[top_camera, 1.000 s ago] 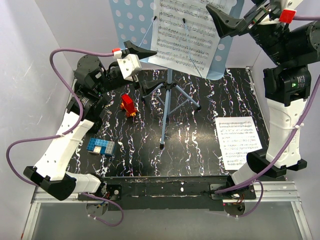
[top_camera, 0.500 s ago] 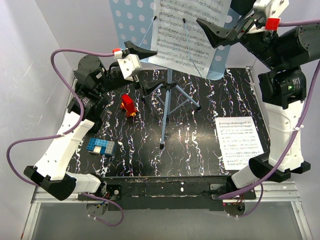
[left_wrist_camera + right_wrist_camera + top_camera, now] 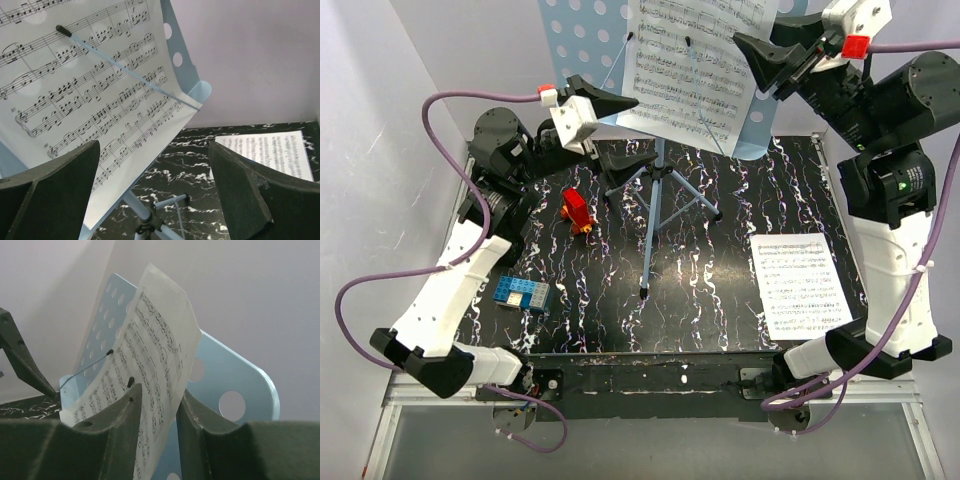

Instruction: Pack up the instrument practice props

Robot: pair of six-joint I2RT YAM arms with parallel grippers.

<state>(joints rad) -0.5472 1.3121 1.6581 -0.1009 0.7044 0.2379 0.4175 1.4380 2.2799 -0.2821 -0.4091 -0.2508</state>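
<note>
The light-blue music stand point(image 3: 582, 40) rises from its tripod point(image 3: 653, 215) at the back of the table. A sheet-music page point(image 3: 692, 60) leans on its perforated desk plate under two thin wire holders. A second sheet-music page point(image 3: 798, 283) lies flat at the right. My right gripper point(image 3: 757, 45) straddles the upper right edge of the standing page point(image 3: 155, 345); the jaws are narrowed but a gap still shows on either side of the page, in front of the plate point(image 3: 235, 375). My left gripper point(image 3: 620, 132) hangs wide open by the page's lower left corner point(image 3: 85, 100), holding nothing.
A small red toy point(image 3: 576, 210) and a blue brick block point(image 3: 523, 294) lie on the black marbled table at the left. Pale walls close in at the back and both sides. The tripod legs spread across the middle.
The right gripper's jaws have narrowed from wide open onto the page's right edge. The left gripper has risen slightly and stays open.
</note>
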